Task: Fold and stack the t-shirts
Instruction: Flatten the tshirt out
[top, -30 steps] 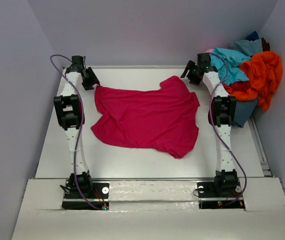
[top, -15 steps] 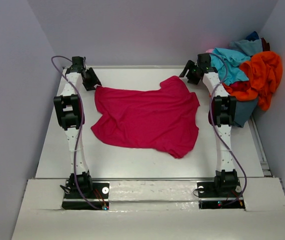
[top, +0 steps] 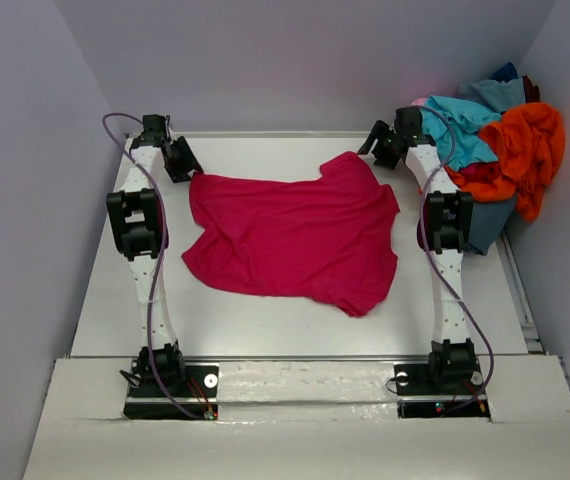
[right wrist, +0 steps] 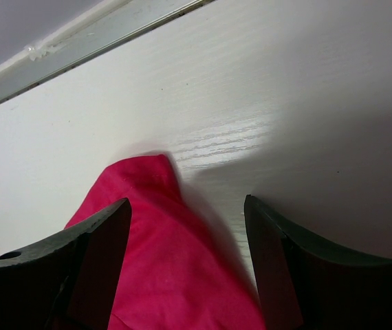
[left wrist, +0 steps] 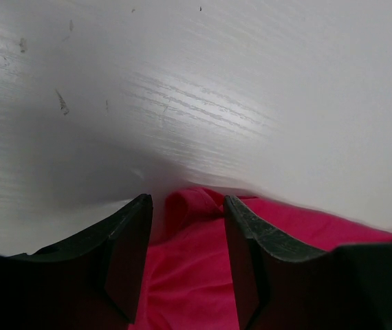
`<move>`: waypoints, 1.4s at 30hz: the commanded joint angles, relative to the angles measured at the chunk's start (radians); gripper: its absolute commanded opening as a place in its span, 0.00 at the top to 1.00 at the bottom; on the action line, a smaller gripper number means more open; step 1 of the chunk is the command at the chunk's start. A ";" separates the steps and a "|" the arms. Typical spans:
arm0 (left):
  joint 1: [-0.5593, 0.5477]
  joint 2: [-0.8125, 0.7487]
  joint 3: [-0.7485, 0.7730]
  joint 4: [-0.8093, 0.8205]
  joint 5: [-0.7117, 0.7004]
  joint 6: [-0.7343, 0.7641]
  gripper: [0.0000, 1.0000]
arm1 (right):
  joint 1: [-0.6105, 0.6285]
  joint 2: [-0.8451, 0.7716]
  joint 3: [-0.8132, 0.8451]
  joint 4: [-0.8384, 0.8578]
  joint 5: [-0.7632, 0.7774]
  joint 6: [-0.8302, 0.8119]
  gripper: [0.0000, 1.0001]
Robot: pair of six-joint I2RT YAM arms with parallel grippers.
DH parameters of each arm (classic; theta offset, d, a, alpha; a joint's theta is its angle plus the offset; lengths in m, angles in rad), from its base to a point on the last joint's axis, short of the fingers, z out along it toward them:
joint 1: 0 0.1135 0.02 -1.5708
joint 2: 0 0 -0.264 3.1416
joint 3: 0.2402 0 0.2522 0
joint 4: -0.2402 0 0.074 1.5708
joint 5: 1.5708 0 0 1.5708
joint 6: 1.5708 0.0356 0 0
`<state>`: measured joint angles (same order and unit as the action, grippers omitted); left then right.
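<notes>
The crimson-magenta t-shirt (top: pixel 290 240) is lying spread out and a little rumpled on the counter (top: pixel 265 325), reaching from one gripper across to the other. Its far left corner is sitting right under the left gripper (top: pixel 187 166). In the left wrist view a raised fold of the red cloth is showing in the gap between that gripper's fingers (left wrist: pixel 124 261), which are standing moderately apart and are not pinching the fabric. The shirt's far right corner is lying below the right gripper (top: pixel 373 146). In the right wrist view its rounded tip is poking out ahead of the fingers (right wrist: pixel 271 268), closer to the one on the left of that view. This gripper is spread wide, with nothing clamped in it. Just beside the right gripper, on its outer side, a heap of other shirts is resting (all bunched up). The turquoise t-shirt (top: pixel 460 125) is nearest the gripper, and the orange t-shirt (top: pixel 527 150) is draping farther out.
</notes>
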<state>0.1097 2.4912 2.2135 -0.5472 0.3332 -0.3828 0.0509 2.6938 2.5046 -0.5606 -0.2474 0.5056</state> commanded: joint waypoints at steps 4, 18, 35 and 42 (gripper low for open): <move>0.015 -0.117 0.002 -0.025 0.018 0.028 0.44 | 0.001 0.043 -0.029 -0.082 -0.023 0.014 0.28; 0.015 -0.121 -0.003 -0.040 0.013 0.038 0.44 | 0.049 0.067 -0.012 -0.082 -0.125 -0.002 0.29; 0.015 -0.104 -0.006 -0.048 0.056 0.041 0.50 | 0.049 -0.045 -0.179 -0.097 -0.056 -0.032 0.44; 0.015 -0.089 -0.014 -0.053 0.063 0.051 0.63 | 0.049 -0.035 -0.155 -0.114 -0.046 -0.035 0.50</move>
<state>0.1200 2.4695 2.2086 -0.5873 0.3698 -0.3500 0.0868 2.6286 2.3592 -0.5343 -0.3336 0.4931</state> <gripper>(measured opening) 0.388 0.514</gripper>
